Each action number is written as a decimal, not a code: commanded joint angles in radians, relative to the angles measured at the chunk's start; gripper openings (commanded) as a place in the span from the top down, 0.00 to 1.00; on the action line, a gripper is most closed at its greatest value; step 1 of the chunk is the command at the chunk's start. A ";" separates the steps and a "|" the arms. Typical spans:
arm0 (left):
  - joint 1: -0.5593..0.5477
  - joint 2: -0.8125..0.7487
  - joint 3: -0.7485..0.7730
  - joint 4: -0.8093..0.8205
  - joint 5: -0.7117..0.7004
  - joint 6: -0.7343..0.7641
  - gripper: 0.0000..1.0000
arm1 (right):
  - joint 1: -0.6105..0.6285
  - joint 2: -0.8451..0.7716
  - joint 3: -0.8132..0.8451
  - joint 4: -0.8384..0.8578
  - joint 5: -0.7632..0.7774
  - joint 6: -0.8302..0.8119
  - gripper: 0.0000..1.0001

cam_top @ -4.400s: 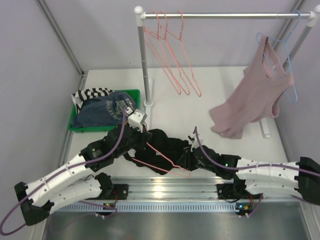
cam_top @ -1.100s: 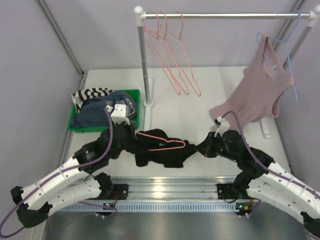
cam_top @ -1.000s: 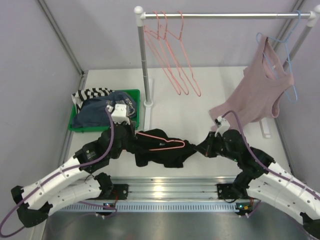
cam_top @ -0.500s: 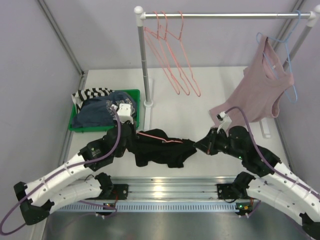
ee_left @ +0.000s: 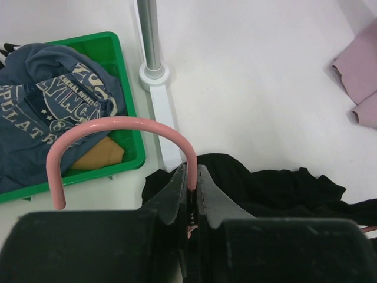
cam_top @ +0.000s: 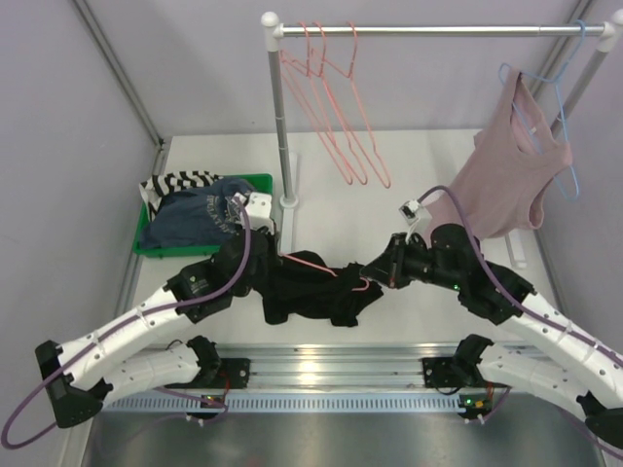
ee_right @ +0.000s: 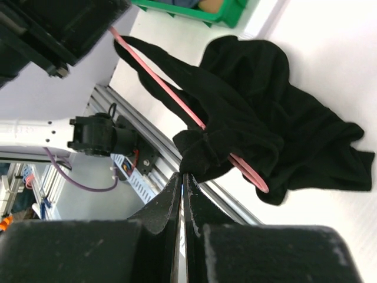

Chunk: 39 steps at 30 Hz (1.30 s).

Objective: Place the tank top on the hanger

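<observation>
The black tank top (cam_top: 313, 295) hangs bunched between my two grippers, just above the table. The salmon-pink hanger (cam_top: 313, 263) runs through it. My left gripper (cam_top: 265, 256) is shut on the hanger's neck just below the hook (ee_left: 118, 122), with the tank top (ee_left: 268, 186) right behind the fingers. My right gripper (cam_top: 376, 273) is shut on a bunched edge of the tank top (ee_right: 247, 118) at its right end. The hanger's wire (ee_right: 156, 79) passes under that fabric, and its rounded end sticks out beside my fingertips.
A green bin (cam_top: 255, 182) at the back left holds a dark blue printed shirt (cam_top: 200, 209). The rack's post (cam_top: 279, 126) stands beside it, and several pink hangers (cam_top: 336, 107) hang on the rail. A dusty-pink tank top (cam_top: 501, 185) hangs on a light blue hanger at the right.
My right arm has risen from low over the front of the table. The hanger and tank top came up with it. My right gripper has moved mostly straight up.
</observation>
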 commanded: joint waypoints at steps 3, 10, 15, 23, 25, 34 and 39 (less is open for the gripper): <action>-0.006 0.026 0.059 0.095 0.047 0.009 1.00 | 0.047 0.062 0.109 0.091 0.010 -0.026 1.00; -0.016 0.049 0.067 0.112 0.071 -0.006 1.00 | 0.085 0.121 0.180 0.099 0.033 -0.036 1.00; -0.022 0.052 0.081 0.115 0.074 -0.008 1.00 | 0.087 0.141 0.194 0.085 0.055 -0.046 1.00; -0.031 0.052 0.150 0.081 0.100 0.001 1.00 | 0.087 0.135 0.157 0.076 0.087 -0.057 1.00; -0.034 0.056 0.157 0.074 0.094 0.003 1.00 | 0.085 0.118 0.160 0.042 0.098 -0.072 1.00; -0.042 0.088 0.205 0.054 0.112 0.029 1.00 | 0.087 0.049 0.185 -0.072 0.122 -0.164 0.67; -0.051 0.106 0.254 0.023 0.146 0.041 1.00 | 0.087 0.007 0.194 -0.072 0.125 -0.276 0.52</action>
